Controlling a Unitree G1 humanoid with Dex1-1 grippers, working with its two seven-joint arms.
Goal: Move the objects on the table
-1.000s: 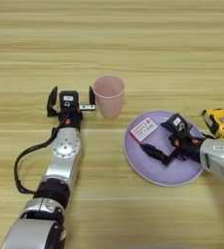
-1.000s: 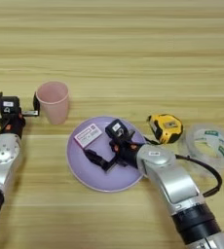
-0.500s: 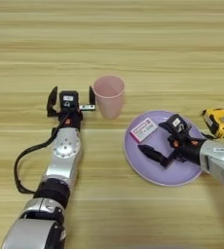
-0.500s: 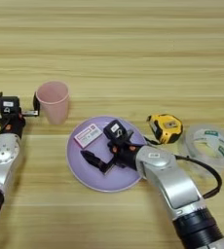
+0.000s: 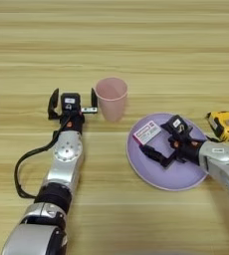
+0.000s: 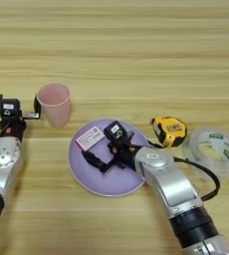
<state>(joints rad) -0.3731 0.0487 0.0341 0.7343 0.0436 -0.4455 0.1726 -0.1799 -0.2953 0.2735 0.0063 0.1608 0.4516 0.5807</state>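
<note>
Pink-and-white box [image 6: 90, 137] lies on the lilac plate [image 6: 111, 182] beside the right pincer [image 6: 106, 144], fingers spread; left pincer [image 5: 72, 103] gapes wide beside the cup [image 5: 111, 98].

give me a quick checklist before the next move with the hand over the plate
1. Right hand over the large round lilac plate: ok.
2. Small pink-and-white box lying on the plate, free of the fingers: ok.
3. Right hand open: ok.
4. Pale pink plastic cup upright, off the plate: ok.
5. Left hand open beside the cup, gripping nothing: ok.
6. Yellow tape measure and clear tape roll clear of the plate: ok.
</note>
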